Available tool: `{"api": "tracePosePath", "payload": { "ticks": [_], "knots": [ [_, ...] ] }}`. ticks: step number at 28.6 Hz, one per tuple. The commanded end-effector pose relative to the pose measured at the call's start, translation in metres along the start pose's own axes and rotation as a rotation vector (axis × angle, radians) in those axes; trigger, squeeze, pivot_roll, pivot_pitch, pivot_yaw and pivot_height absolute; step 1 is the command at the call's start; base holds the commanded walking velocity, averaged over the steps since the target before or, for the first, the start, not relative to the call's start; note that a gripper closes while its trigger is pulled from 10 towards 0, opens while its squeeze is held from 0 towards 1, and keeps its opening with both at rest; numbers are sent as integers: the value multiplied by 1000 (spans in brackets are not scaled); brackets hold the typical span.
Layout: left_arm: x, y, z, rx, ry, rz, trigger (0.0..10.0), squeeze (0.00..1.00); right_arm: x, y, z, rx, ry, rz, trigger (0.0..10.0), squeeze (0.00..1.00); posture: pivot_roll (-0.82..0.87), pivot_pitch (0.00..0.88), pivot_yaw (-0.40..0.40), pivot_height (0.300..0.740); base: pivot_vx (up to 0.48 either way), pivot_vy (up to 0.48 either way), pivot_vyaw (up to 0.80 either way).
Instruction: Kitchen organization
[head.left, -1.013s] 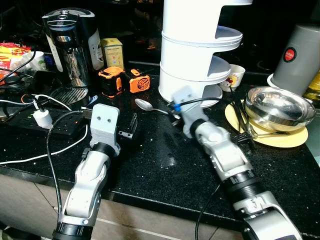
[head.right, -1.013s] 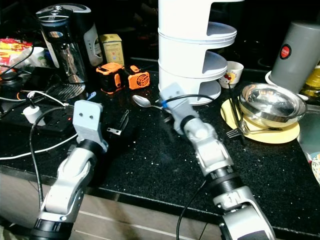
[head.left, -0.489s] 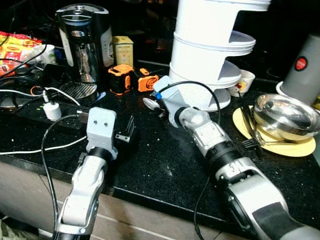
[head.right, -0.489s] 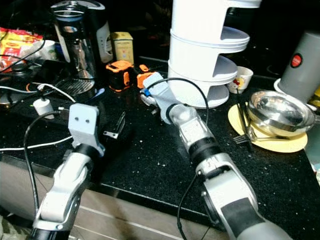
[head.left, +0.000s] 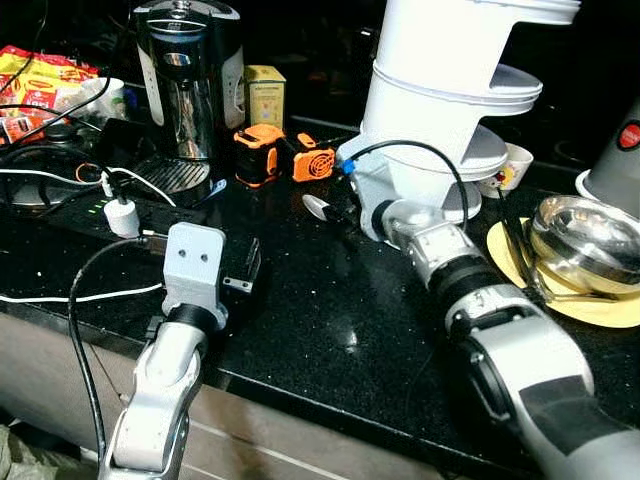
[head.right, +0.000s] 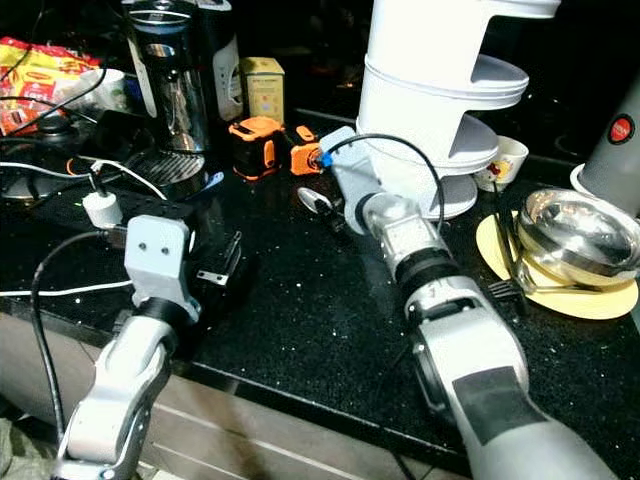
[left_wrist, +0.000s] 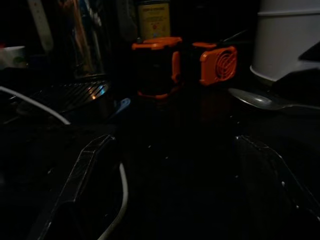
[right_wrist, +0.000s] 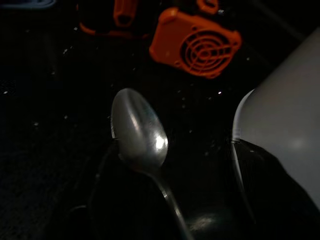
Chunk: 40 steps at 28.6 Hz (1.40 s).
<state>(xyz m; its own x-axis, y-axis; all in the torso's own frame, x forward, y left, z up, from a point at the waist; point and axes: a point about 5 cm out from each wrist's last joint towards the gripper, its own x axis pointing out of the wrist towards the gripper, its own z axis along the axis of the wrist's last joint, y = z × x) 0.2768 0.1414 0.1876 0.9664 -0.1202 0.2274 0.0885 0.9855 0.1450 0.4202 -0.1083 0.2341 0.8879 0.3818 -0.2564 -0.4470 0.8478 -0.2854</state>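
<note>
Spoon (right_wrist: 139, 131) lies flat on my black bench (head.left: 330, 320), bowl up, just in front of the white tiered stand (head.left: 450, 100) and near the orange fan-faced gadget (head.left: 312, 160). My right pincer (right_wrist: 170, 175) is low over the bench with its two dark fingers spread, one on each side of the spoon's handle; the bowl pokes out beyond the tips. I cannot tell whether the fingers touch the metal, but they are released, not clenched. My right arm reaches forward across the bench, its wrist close against the base of the stand.

My left pincer (left_wrist: 175, 190) rests low over the bench with its fingers wide apart and nothing between them. It points toward an orange and black tape measure (left_wrist: 157, 65) and the fan-faced gadget beside it. A white cable (head.left: 60, 295) runs along the bench near that arm.

Behind my left side stands a chrome and black coffee machine (head.left: 190, 85), with a small yellow box (head.left: 265, 95) next to it. A white plug (head.left: 122, 215) sits in a power strip. To my right, a steel bowl (head.left: 590, 235) sits on a yellow plate (head.left: 610, 310), and a small white cup (head.left: 512, 165) stands behind the stand's base.
</note>
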Motion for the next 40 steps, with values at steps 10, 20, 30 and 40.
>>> {"api": "tracePosePath", "payload": {
  "ticks": [10, 20, 30, 40],
  "knots": [
    [-3, -3, 3, 18, 19, -23, 10000, 0, -6, -9, -27, 101, 150, 97, 10000, 0, 148, 0, -90, 740, 0, 0, 0],
    [-3, -5, 4, 20, 24, -28, 10000, 0, -6, -2, -35, 309, 199, 132, 10000, 0, 141, 0, -86, 740, 0, 0, 0],
    [-2, -2, 4, 23, 29, -25, 10000, 0, -7, 20, -56, 433, 329, 252, 10000, 0, 143, 0, -89, 740, 0, 0, 0],
    [1, -1, 2, 23, 26, -14, 10000, 0, -13, 25, -72, 247, 437, 403, 0, 0, 133, 0, -97, 740, 0, 0, 0]
  ]
}}
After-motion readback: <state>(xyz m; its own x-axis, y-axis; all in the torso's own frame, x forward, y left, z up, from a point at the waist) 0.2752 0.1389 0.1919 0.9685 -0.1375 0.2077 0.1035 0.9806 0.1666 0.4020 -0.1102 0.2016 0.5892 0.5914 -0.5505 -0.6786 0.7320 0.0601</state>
